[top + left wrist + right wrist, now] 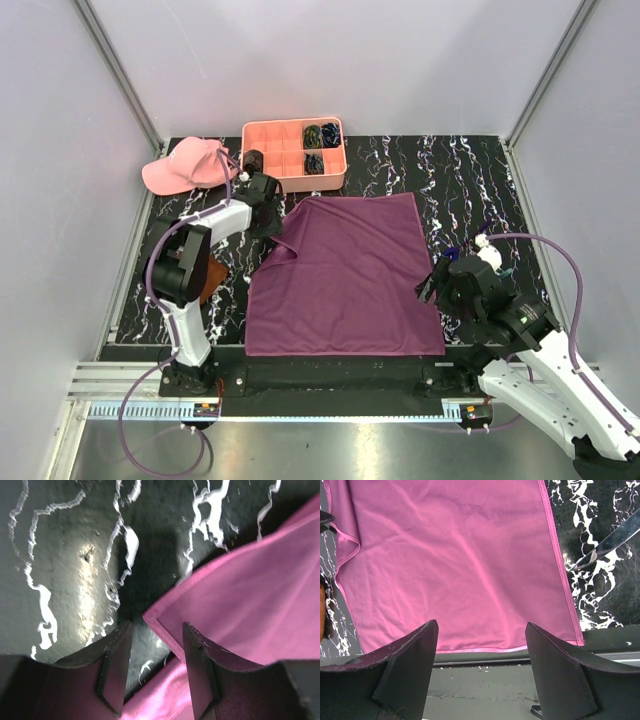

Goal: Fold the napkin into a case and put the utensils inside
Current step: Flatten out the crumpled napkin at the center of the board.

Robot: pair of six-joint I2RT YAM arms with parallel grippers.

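The magenta napkin (pixel 345 280) lies spread flat mid-table, its far-left corner (pixel 152 616) turned over onto itself. My left gripper (pixel 272 228) sits low at that corner. Its jaws (pixel 156 630) stand open, the hemmed edge running between them, and the right finger (pixel 200 670) rests over the cloth. My right gripper (pixel 428 287) hovers at the napkin's (pixel 460 555) near-right edge, open (pixel 481 625) with nothing between its fingers. One silvery utensil (pixel 610 540) lies on the dark marbled table to the right of the napkin. In the top view the utensils (pixel 487 246) are mostly hidden behind the right arm.
A pink compartment tray (pixel 295 152) holding dark coiled bundles stands at the back. A pink cap (pixel 185 165) lies at the far left. A rust-brown cloth (pixel 212 280) sits beside the left arm. The table's near edge (pixel 485 660) runs just under the right gripper.
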